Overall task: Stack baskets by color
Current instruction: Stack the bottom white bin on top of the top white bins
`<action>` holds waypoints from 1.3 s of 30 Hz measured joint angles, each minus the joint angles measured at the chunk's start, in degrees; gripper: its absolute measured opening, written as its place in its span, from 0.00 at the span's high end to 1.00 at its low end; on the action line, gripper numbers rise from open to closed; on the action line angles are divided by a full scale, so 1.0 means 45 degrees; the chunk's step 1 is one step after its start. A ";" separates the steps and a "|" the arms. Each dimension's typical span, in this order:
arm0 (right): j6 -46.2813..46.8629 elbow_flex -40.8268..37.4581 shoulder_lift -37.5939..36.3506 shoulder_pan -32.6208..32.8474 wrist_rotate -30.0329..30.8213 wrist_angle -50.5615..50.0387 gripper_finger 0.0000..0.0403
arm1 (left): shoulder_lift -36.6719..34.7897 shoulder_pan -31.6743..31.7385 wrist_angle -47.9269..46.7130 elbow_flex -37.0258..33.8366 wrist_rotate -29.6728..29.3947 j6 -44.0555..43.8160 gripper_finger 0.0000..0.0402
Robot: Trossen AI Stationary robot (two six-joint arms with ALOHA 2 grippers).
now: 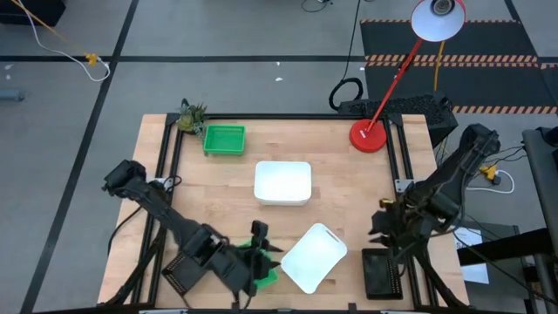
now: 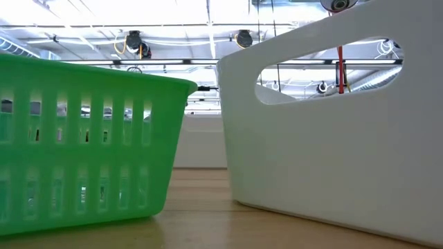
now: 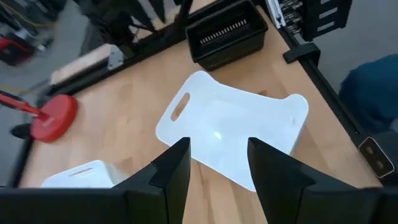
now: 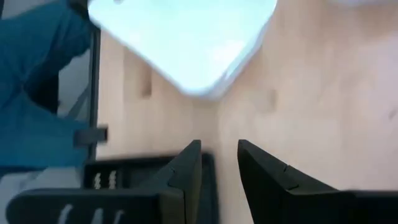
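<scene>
Wooden table (image 1: 340, 187) bears white (image 1: 282, 183), green (image 1: 224, 139), black baskets (image 1: 380, 273), red lamp base (image 1: 368, 135).

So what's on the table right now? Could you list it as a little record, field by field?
white baskets: one mid-table, one near the front edge
green baskets: one at the back left, one under the left arm
black baskets: one front right, one front left
left gripper: open, facing the front white basket
right gripper: open, above the front right black basket
lamp base: red, back right
</scene>
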 joint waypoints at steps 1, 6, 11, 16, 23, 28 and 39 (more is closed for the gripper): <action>-0.0481 0.0188 0.0064 -0.0246 0.0219 0.0006 0.75 | 0.0093 0.0166 0.0082 0.0000 0.0234 -0.0025 0.60; -0.3321 0.0689 0.0576 -0.1553 0.1483 0.0207 0.75 | 0.0847 0.0856 0.0315 0.0000 0.0488 -0.0305 0.60; -0.5635 0.0541 0.1056 -0.2832 0.3038 0.0956 0.75 | 0.1906 0.1777 0.0350 -0.0006 0.0635 -0.2241 0.60; -0.7658 0.0524 0.1340 -0.3981 0.3214 0.1919 0.75 | 0.2725 0.2091 0.0442 -0.0010 0.1827 -0.4072 0.60; -0.9743 0.0524 0.1357 -0.4841 0.3169 0.2914 0.75 | 0.3486 0.2567 0.0518 -0.0005 0.2271 -0.6258 0.60; -1.0167 0.0519 0.1353 -0.4932 0.3131 0.2927 0.75 | 0.3491 0.2745 0.0503 -0.0005 0.2366 -0.7146 0.60; -1.0504 0.0514 0.1314 -0.4932 0.3103 0.2912 0.75 | 0.3681 0.3145 0.0457 0.0000 0.2926 -0.6519 0.83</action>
